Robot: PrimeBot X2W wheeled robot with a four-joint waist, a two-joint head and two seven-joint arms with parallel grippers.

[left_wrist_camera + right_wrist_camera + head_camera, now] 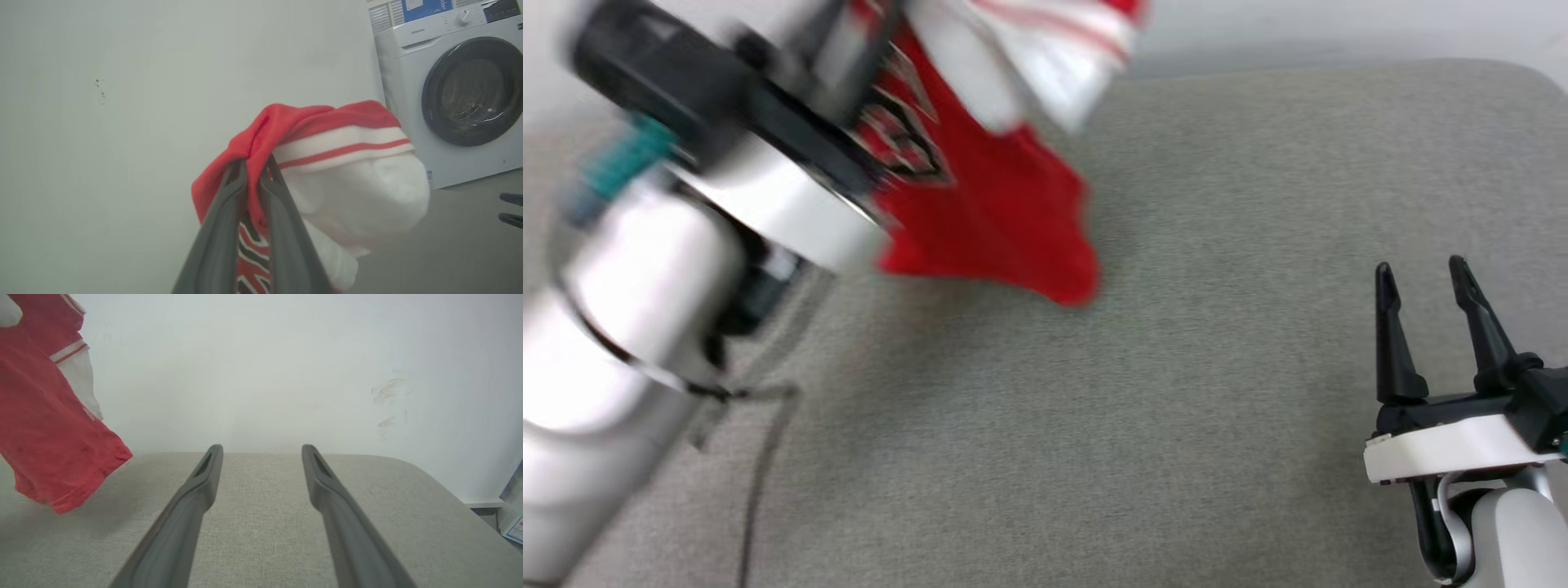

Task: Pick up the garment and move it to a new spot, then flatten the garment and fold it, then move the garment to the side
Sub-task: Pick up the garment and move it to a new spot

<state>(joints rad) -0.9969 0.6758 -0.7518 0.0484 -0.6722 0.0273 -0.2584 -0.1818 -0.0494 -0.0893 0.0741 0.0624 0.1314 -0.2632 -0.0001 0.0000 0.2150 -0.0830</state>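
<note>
From the head: reaches up and away across the upper left with the pale left forearm (645, 269), badly blurred. Holds the garment (996, 212) aloft there, red body with black lettering draped beside the wrist, white striped sleeve at the top, lowest red corner dangling over the grey fabric surface (1176, 425); cannot tell whether it touches. Rests the right gripper (1421, 269) at the lower right, fingers pointing up and spread, nothing between them, well apart from the cloth.

From the left wrist: pinches a red fold of the garment in the left gripper (254, 163), fingers nearly pressed together on it, white sleeve bunched right of the tips. Faces a pale wall (122, 122), with a washing machine (449, 94) at the upper right.

From the right wrist: stretches both fingers forward and wide over the surface, empty. Shows the garment hanging at the far left, red hem low over the fabric.
</note>
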